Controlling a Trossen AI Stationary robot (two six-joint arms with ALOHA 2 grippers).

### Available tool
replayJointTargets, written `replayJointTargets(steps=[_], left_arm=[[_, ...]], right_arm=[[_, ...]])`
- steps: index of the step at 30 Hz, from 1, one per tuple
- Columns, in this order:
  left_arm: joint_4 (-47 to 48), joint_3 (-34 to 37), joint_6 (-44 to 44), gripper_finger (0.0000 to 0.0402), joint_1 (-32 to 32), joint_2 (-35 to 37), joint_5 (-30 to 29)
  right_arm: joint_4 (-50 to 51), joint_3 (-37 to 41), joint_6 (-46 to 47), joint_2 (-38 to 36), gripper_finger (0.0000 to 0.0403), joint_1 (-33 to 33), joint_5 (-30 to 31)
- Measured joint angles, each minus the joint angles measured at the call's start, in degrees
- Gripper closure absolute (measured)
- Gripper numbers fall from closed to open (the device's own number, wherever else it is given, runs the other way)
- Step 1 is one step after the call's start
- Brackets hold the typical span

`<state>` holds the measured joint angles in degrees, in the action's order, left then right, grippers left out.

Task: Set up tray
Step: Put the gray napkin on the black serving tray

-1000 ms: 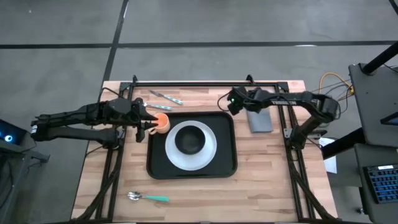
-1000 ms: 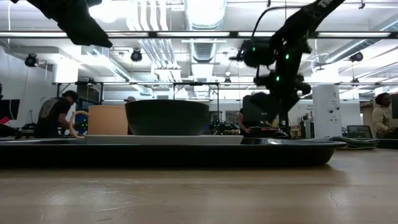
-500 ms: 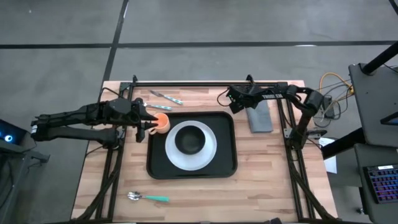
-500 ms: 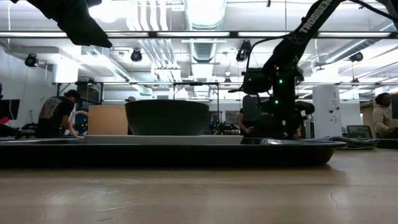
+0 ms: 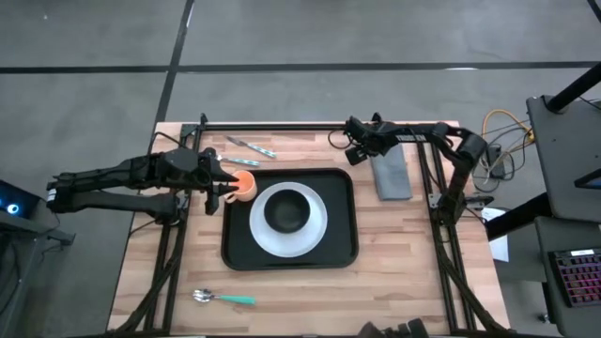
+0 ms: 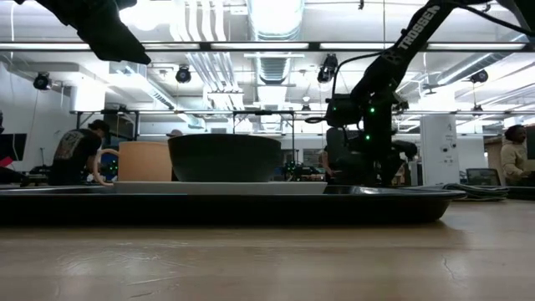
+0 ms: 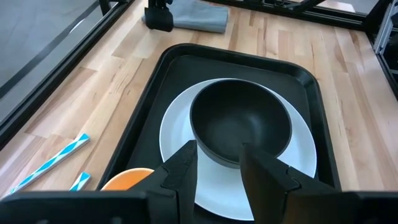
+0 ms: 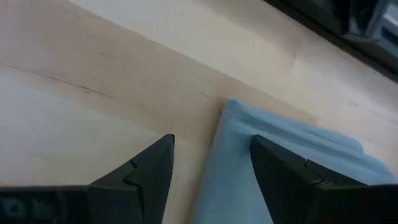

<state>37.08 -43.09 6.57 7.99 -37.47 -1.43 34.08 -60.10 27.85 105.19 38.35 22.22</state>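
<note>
Now right tool open astride napkin edge, beside tray.

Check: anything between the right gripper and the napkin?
Nothing visible. The right gripper is open right at the napkin, one finger past its edge on the bare table. The tray lies off to the side.

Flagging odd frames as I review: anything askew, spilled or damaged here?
Nothing stands out. The bowl sits centred on the plate in the tray, cup upright at its corner. Napkin, spoon and another utensil lie off the tray, unspilled.
</note>
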Motion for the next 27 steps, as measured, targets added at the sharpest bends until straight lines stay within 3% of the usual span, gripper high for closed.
replayJointTargets(steps=[17, 23, 27], left_arm=[[0.04, 0.00, 0.02, 0.0300, 0.00, 0.00, 1.44], [0.44, 0.00, 0.02, 0.0300, 0.00, -0.01, 1.49], [0.44, 0.00, 0.02, 0.0300, 0.00, -0.02, 1.49]], right_arm=[[2.43, -1.10, -0.42, 1.18, 0.0205, 2.48, 4.18], [2.18, 0.09, -0.46, 0.92, 0.0233, 3.46, 3.25], [2.30, 0.36, -0.74, 0.92, 0.0281, 3.48, 2.20]])
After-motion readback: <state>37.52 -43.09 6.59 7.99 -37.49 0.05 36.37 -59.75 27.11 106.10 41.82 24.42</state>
